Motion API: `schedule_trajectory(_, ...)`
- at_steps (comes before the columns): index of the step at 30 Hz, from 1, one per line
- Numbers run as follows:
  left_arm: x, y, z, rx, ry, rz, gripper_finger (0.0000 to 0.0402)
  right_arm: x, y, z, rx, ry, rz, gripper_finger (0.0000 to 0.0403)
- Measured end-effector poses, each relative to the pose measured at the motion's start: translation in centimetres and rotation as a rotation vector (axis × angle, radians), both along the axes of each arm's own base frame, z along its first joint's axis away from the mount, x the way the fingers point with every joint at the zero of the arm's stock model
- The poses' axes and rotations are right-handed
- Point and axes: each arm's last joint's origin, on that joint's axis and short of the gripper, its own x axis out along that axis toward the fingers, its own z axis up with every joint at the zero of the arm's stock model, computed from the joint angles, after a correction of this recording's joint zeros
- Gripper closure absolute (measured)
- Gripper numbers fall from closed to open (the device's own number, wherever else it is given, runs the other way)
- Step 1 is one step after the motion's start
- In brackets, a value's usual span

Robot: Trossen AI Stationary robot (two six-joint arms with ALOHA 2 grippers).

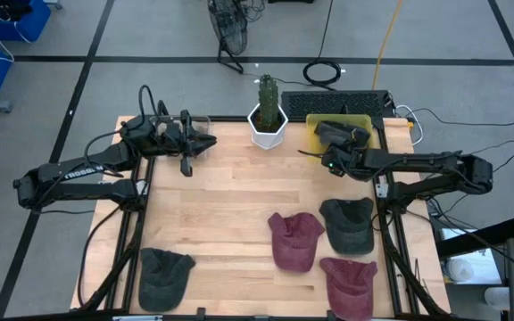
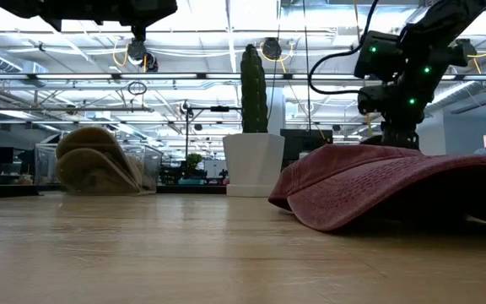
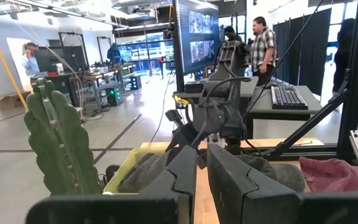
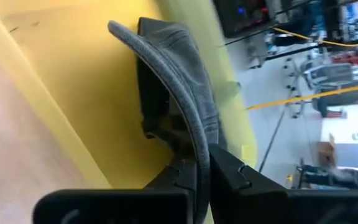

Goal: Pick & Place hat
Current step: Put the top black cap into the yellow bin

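A: Start on the left. The left claw [image 1: 205,143] hovers near the tabletop's [image 1: 230,205] far-left part, fingers pressed nearly together with nothing between them. I'd call it waiting, so the only risk there is if it swings toward the cactus pot [image 1: 267,125] at the far edge.

B: And the hats lying loose?

A: A dark hat [image 1: 164,275] sits at the near-left corner. Toward the near-right there is a maroon hat [image 1: 294,241], a grey hat [image 1: 347,225] just beside it, and another maroon hat [image 1: 350,283] at the near edge. None is in the way at present.

B: So the danger is on the right.

A: Yes. The right claw [image 4: 202,168] is at the yellow bin [image 1: 319,132] in the far-right corner, pinching the brim of the dark grey hat [image 4: 179,81] that lies in that bin. The fingers grip only the thin brim edge.

B: What goes wrong from that?

A: If the claw lifts or drags, the brim could slip out, or the soft crown could snag on the bin wall and tug the bin along. If it is letting go, cloth may cling to a finger and come out with it.

B: And its neighbours?

A: The cactus pot stands just beside the bin; a wide swing could tip it.
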Motion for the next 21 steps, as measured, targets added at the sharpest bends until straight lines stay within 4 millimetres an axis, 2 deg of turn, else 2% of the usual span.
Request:
schedule_trajectory(7,0.0,0.0,0.0,0.001,0.001,0.0,0.0355,-1.0,-0.7,-1.7,0.013,0.172,0.098,0.039)
schedule_trajectory(15,0.0,0.0,0.0,0.004,0.0,0.0,0.0355,-1.4,-2.1,-3.1,-0.062,0.067,0.055,0.0386)
schedule_trajectory(21,0.0,0.0,0.0,0.005,0.0,0.0,0.0355,-1.7,-2.7,-3.2,-0.069,0.106,0.065,0.0374)
